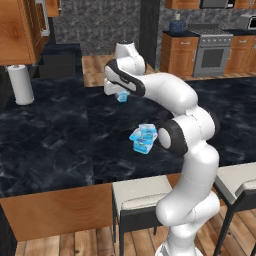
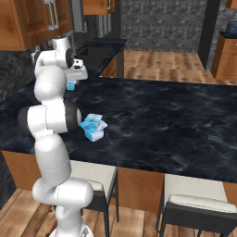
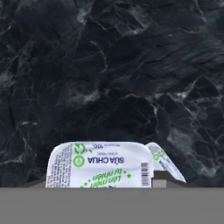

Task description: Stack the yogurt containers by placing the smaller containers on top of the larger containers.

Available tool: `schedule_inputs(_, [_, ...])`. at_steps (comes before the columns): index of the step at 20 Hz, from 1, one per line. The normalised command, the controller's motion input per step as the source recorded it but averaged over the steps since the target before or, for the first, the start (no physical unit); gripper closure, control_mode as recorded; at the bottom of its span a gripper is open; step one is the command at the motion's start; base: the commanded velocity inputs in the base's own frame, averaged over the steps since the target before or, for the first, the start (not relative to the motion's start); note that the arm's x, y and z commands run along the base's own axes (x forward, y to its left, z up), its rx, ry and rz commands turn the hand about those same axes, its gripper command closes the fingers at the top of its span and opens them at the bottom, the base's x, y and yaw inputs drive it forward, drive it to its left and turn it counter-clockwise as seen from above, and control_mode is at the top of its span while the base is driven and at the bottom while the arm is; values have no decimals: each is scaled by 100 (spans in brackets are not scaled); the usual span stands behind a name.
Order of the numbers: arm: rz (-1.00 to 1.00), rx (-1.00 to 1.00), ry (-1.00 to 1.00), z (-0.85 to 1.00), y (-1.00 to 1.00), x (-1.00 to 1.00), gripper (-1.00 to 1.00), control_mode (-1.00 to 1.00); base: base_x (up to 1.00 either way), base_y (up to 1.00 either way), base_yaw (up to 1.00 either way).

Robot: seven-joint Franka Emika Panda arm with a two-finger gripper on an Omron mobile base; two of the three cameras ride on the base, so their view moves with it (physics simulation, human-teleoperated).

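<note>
Base views flank arm, share counter (image 1: 60, 135); hand view close, facing down.

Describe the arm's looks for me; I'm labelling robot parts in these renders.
The arm is a chain of glossy white rounded segments, bulging at each joint, with dark grey to black bands and caps at the joints. No cables or printed markings are visible. Its white hand looks blocky; the jaws are too hidden to describe.
</note>
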Motion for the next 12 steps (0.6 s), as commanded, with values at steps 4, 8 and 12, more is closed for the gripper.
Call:
schedule_inputs(4, [-2, 0, 0, 14, -28, -10, 100, -100, 0, 0, 0])
schedule_inputs(8, [-2, 0, 0, 8, -32, -11, 100, -100, 0, 0, 0])
schedule_inputs(12, [-2, 0, 1, 6, -32, -10, 100, -100, 0, 0, 0])
